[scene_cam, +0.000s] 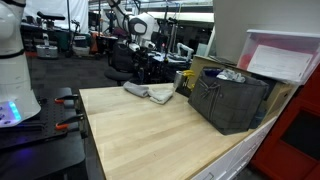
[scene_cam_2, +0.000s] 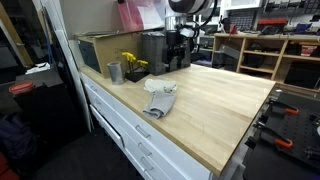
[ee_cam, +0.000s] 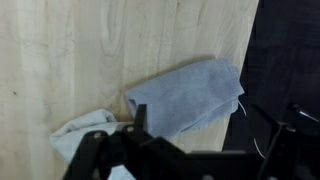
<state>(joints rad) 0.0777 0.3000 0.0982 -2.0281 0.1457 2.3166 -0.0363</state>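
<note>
A grey-blue cloth (ee_cam: pixel 190 95) lies on the wooden table (ee_cam: pixel 90 50), close to the table's edge, and a white cloth (ee_cam: pixel 80 130) lies bunched against it. Both exterior views show the two cloths as a small pile (scene_cam: pixel 150 93) (scene_cam_2: pixel 160 98). My gripper (ee_cam: pixel 200 130) hangs above them, open, with nothing between its dark fingers (ee_cam: pixel 138 118). The grey-blue cloth lies beyond the jaws in the wrist view. The arm stands beside the table with the gripper (scene_cam: pixel 143 50) (scene_cam_2: pixel 178 52) well above the top.
A dark crate (scene_cam: pixel 232 100) stands on the table beside a metal cup (scene_cam: pixel 183 82) (scene_cam_2: pixel 114 72). Something yellow (scene_cam_2: pixel 132 63) lies by the cup. Drawers (scene_cam_2: pixel 130 125) front the bench. The dark floor (ee_cam: pixel 290 60) shows beyond the table's edge.
</note>
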